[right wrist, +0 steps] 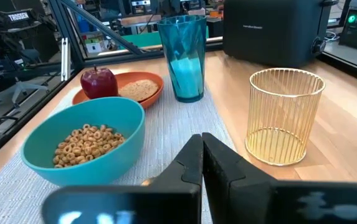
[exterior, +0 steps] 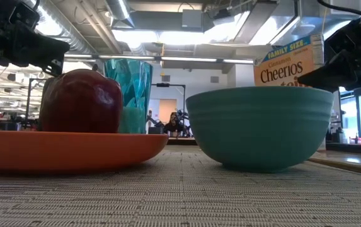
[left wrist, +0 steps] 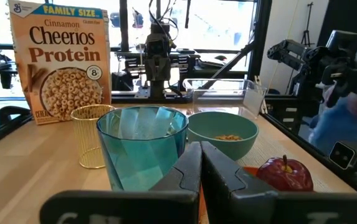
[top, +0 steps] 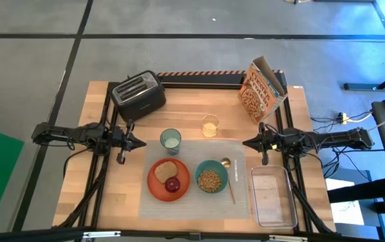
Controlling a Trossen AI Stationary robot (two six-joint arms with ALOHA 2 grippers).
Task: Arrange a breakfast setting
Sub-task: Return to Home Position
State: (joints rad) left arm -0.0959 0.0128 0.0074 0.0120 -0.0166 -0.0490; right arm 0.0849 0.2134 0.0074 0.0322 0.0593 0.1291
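Observation:
A grey placemat lies on the wooden table. On it stand an orange plate with a toast slice and a red apple, a teal bowl of cereal rings, a green-tinted glass with milk, and a gold spoon right of the bowl. My left gripper is shut and empty, left of the glass. My right gripper is shut and empty, right of the mat's far corner. The plate, bowl and glass also show in the right wrist view.
A black toaster stands at the far left. A Cheerios box stands at the far right. A gold wire cup stands beyond the mat. A clear plastic tub lies at the near right.

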